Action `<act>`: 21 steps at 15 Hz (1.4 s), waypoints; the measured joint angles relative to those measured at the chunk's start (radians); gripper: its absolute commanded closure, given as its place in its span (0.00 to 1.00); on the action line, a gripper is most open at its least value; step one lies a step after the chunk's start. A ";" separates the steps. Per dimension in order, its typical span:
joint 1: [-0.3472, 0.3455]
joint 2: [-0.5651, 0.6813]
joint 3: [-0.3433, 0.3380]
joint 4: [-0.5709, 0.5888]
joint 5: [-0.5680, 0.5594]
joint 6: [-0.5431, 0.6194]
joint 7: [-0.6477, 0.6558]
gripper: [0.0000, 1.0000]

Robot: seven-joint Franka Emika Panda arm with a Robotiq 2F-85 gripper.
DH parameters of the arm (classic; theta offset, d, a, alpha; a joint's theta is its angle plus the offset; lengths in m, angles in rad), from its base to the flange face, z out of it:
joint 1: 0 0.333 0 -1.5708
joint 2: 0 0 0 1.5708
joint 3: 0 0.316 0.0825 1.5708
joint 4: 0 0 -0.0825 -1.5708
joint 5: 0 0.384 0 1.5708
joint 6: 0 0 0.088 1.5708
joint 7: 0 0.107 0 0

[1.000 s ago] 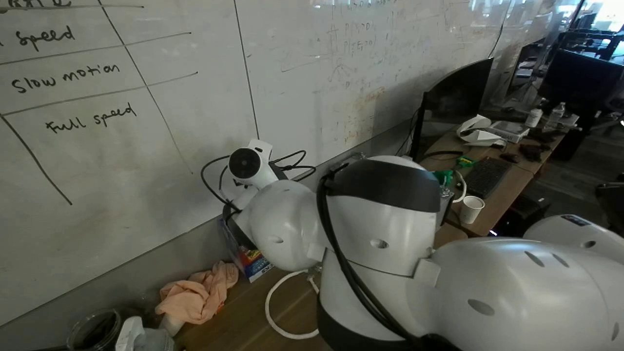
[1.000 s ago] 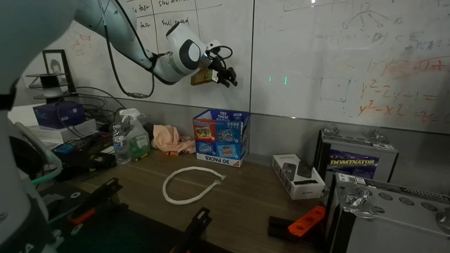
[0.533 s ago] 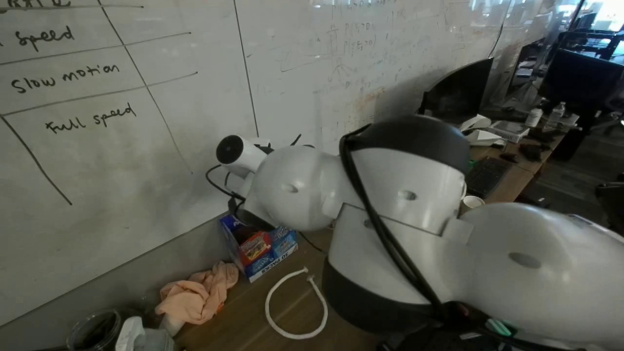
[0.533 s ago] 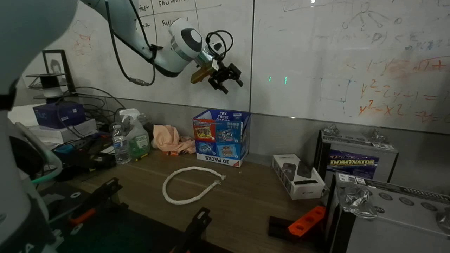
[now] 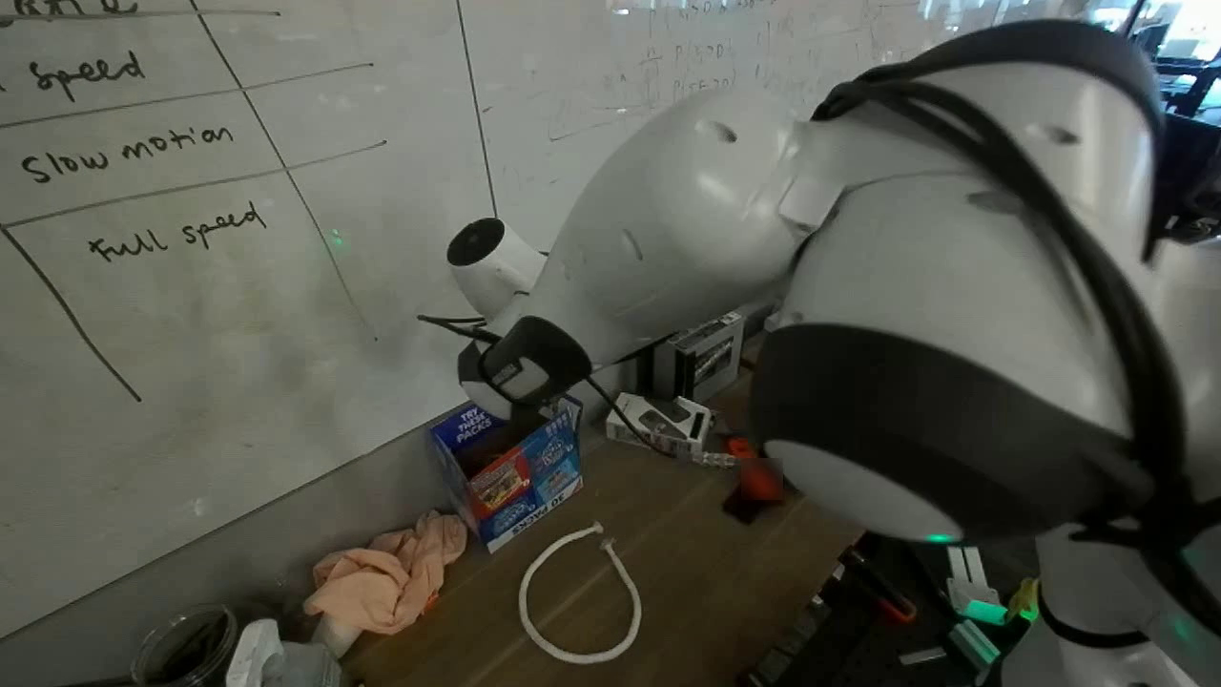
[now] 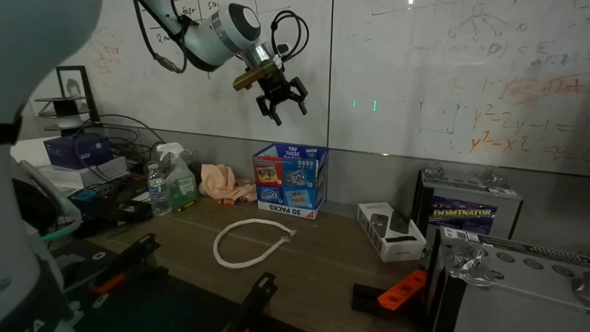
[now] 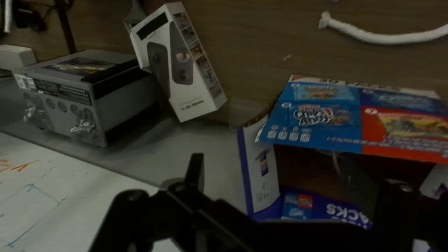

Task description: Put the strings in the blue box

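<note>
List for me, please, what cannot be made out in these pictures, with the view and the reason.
White string: in the wrist view, cut off by the right edge.
Blue box: in an exterior view, its own front hides the bottom inside.
White box: in the wrist view, its small lettering is too blurred to read.
Nearer grey case: in an exterior view, cut off by right and bottom edges.

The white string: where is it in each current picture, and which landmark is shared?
In an exterior view: white string at bottom, near centre; blue box to its upper left.
In an exterior view: white string below and left of centre; blue box to its upper right.
In the wrist view: white string at top right, cut by the edge; blue box lower.
Shared landmark: blue box.
</note>
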 measured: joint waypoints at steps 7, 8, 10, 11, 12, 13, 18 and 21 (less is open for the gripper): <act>-0.165 -0.267 0.372 -0.318 -0.117 0.190 -0.035 0.00; -0.215 -0.283 0.449 -0.362 -0.111 0.232 -0.047 0.00; -0.325 -0.288 0.613 -0.440 -0.084 0.315 -0.076 0.00; -0.383 -0.281 0.694 -0.470 -0.073 0.354 -0.087 0.00; -0.444 -0.268 0.774 -0.493 -0.071 0.391 -0.090 0.00; -0.499 -0.247 0.845 -0.504 -0.071 0.425 -0.090 0.00; -0.603 -0.067 0.977 -0.459 -0.118 0.570 -0.077 0.00; -0.592 0.056 0.974 -0.389 -0.127 0.623 -0.071 0.00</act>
